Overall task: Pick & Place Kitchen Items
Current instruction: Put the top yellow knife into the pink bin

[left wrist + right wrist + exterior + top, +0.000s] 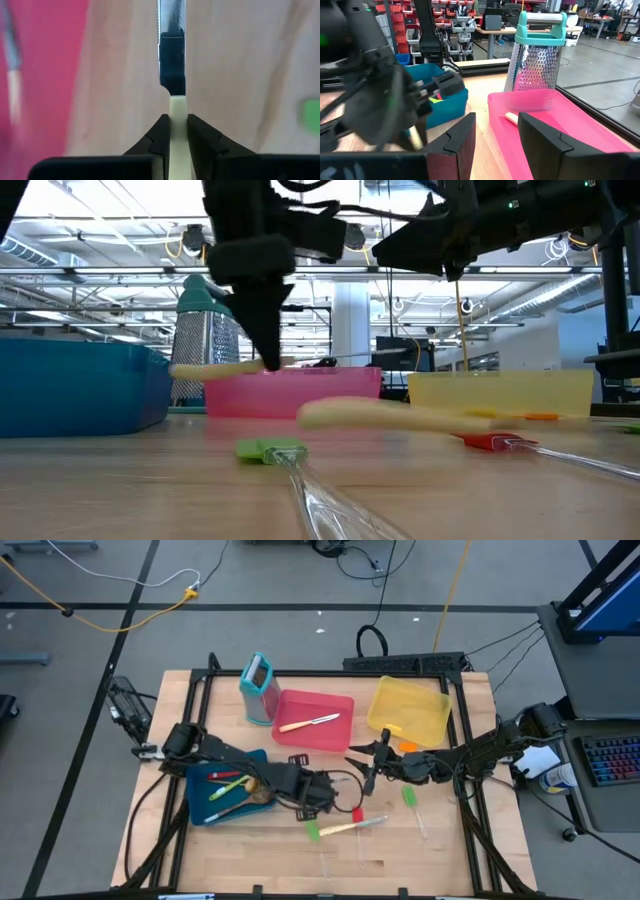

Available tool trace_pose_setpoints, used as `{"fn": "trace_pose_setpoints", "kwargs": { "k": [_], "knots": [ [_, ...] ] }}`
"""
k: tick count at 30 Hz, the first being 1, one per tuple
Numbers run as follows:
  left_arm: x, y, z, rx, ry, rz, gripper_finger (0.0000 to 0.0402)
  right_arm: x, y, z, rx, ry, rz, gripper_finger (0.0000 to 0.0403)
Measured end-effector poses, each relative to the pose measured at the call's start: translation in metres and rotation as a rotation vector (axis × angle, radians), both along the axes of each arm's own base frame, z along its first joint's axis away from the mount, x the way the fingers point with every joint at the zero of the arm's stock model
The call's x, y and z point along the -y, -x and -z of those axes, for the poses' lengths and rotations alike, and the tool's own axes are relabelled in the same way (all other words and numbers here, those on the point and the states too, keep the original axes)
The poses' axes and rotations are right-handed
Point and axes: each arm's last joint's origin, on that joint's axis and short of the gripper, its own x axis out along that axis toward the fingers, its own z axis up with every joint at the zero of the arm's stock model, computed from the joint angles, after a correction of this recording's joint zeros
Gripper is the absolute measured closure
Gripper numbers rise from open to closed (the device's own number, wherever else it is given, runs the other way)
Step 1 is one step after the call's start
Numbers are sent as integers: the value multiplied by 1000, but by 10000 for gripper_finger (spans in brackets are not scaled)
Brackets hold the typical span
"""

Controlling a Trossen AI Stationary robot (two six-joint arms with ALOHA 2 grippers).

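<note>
Left gripper [175,132]: its jaws pinch the cream handle of a small knife with a dark blade [172,55], lifted above the wooden table [250,850], near the flat red tray [330,735].
Right gripper [495,135]: jaws spread, holding nothing, waiting by the flat yellow tray [430,715].
Still on the table: a cream knife [350,827] and a clear spoon with a green end [410,798].
Do it well: keep the pinch tight, carry the knife level, lower it over a tray, then let go.

On the wooden worktop [250,860] a teal grater [260,687] stands beside a red tray [335,735] holding a cream-handled knife [308,722]. A yellow tray [430,725] sits to its right, a blue tray [200,810] with utensils to its left. The left claw [330,795] and right claw [365,762] hover apart mid-worktop, above a green-ended utensil [335,830].
</note>
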Motion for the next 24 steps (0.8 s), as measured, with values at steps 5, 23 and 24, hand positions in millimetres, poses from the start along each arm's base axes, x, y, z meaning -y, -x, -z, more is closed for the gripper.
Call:
{"fn": "trace_pose_setpoints", "kwargs": {
  "k": [5, 23, 24],
  "knots": [
    [-23, -4, -12, -27, -137, 6, 358, 0, 0, 0, 1, 0, 0, 264],
    [-150, -21, -44, -75, -243, 32, 343, -1, 1, 4, -42, 11, -5, 264],
    [-159, -20, -41, -69, -235, 11, 342, -1, 1, 6, -59, 16, -5, 264]
  ]
}}
